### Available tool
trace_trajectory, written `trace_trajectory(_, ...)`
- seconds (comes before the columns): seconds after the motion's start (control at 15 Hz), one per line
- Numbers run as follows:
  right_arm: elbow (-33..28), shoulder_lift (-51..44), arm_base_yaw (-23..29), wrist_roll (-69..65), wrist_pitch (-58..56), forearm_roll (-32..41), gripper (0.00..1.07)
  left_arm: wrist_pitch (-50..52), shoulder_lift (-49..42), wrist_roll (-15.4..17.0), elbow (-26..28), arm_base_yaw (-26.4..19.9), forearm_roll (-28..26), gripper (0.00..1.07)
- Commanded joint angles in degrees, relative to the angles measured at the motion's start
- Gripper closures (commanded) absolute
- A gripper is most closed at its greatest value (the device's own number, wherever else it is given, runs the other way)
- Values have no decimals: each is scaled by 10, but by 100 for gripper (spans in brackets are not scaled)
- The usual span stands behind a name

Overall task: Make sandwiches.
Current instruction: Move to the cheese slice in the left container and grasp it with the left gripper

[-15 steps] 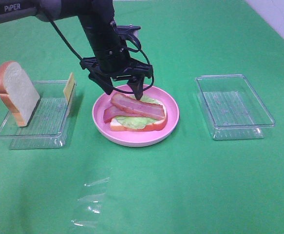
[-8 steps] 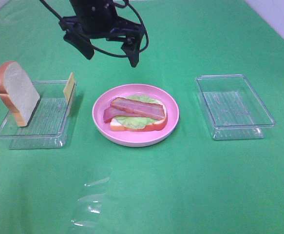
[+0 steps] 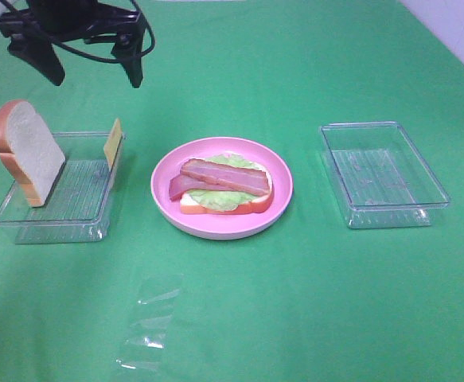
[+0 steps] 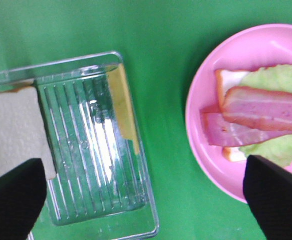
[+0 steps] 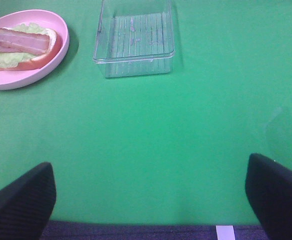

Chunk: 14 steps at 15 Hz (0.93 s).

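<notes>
Left gripper [image 3: 95, 77] spread wide, holding nothing, high at 10 o'clock of the pink plate [image 3: 216, 228]. Right gripper [image 5: 149, 197] spread wide over the green cloth [image 5: 151, 130]. On the plate, a stack: bread slice [image 3: 216, 208], lettuce [image 3: 214, 198], two bacon strips [image 3: 224, 177]. Left tray [image 3: 64, 216], at the plate's 9 o'clock, holds the second bread slice [image 3: 29, 151] and the cheese square [image 3: 114, 143], both on edge. Right tray [image 3: 383, 171] sits at the plate's 3 o'clock.

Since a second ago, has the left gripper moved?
Yes. The left gripper has left the pink plate and gone toward the view's upper left, now beyond the left tray, jaws open.
</notes>
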State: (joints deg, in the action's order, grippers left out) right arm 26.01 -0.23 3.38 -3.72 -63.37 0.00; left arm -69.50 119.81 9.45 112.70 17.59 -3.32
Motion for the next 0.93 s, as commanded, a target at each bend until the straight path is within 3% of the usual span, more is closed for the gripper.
trace_trajectory(0.07, -1, -15, -3, 4, 3, 0, 9, -62, 10, 8, -17, -18, -10, 7)
trace_trajectory(0.47, -1, -15, -3, 4, 3, 0, 9, -26, 103, 23, -8, -11, -13, 7)
trace_trajectory(0.73, -1, -15, -3, 4, 3, 0, 9, -23, 144, 25, 34, -11, -13, 7)
trace_trajectory(0.93, -1, -15, -3, 4, 3, 0, 9, -27, 155, 25, 49, -10, -15, 14)
